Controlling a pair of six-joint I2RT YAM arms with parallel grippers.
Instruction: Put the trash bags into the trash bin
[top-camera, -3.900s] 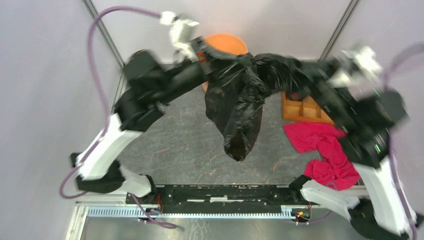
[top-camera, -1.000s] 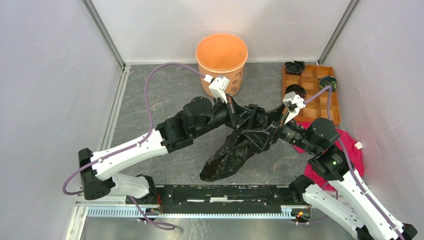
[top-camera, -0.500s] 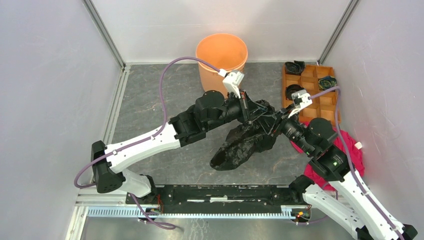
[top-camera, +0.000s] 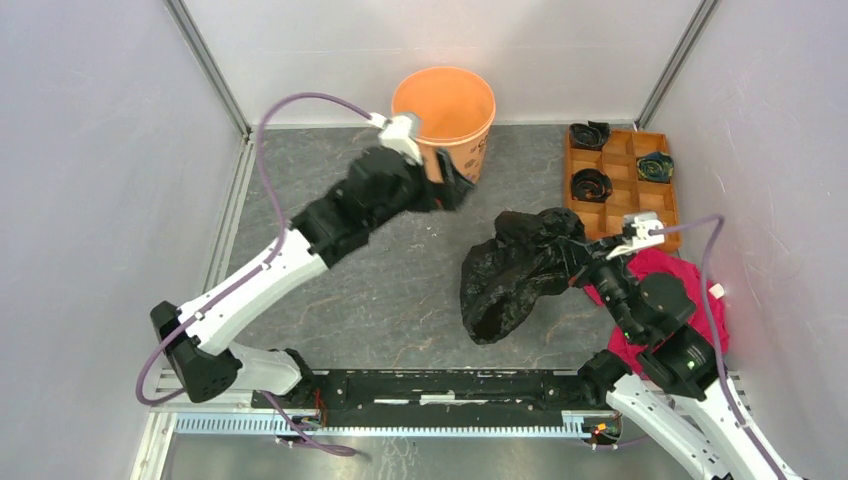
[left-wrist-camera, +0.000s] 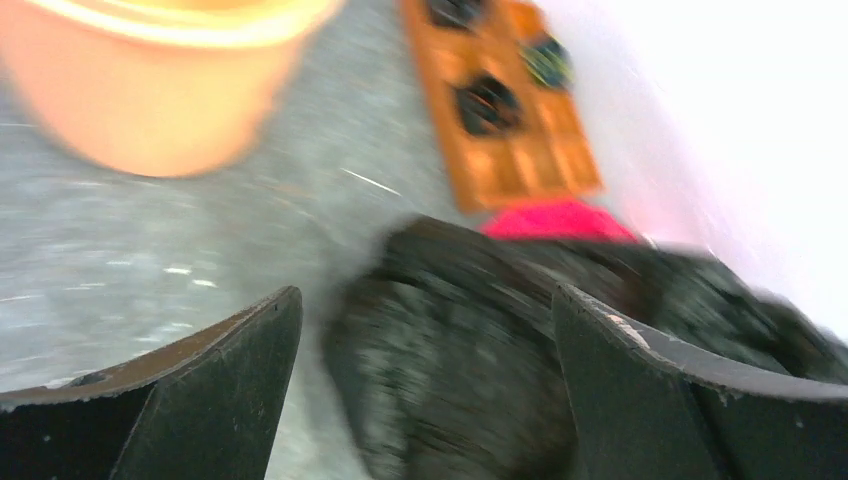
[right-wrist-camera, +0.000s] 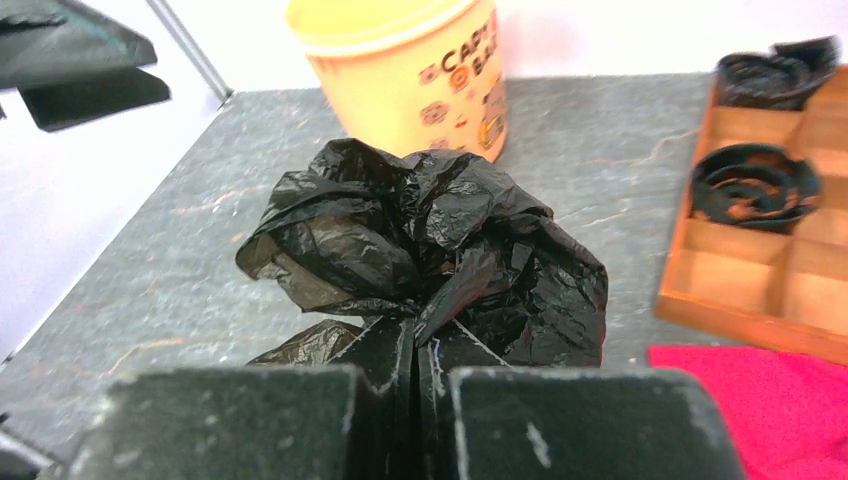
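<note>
Trash bag (top-camera: 520, 270), black and crinkled, hangs from my right tool above the grey bench (top-camera: 350, 290), nearer me than the orange trash bin (top-camera: 472, 152) and just beside a pink cloth (top-camera: 665, 272). My right tool (right-wrist-camera: 415, 350) is clamped tight on a gathered fold of the bag. My left tool (left-wrist-camera: 425, 300) is spread wide and grips nothing. It hangs beside the bin's wall, though the blurred wrist view leaves me unsure whether they touch. The bin stands upright, apart from the bag.
</note>
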